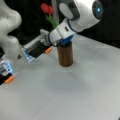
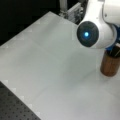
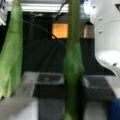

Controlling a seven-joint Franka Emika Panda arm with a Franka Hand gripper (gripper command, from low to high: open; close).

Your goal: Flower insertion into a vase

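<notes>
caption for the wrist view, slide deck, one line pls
Wrist view: green flower stem upright at close range, a leaf at the view's left, white arm housing at the right.

In a front view, the arm's [image 2: 100,22] white housing with a dark round cap and a glowing blue light [image 2: 86,34] fills the upper right. The gripper itself is hidden behind this housing. Just below it stands the brown vase [image 2: 109,65], upright on the pale worktop [image 2: 50,65], its rim partly covered by the arm. A dark perforated plate [image 2: 13,105] lies at the lower left corner.
</notes>
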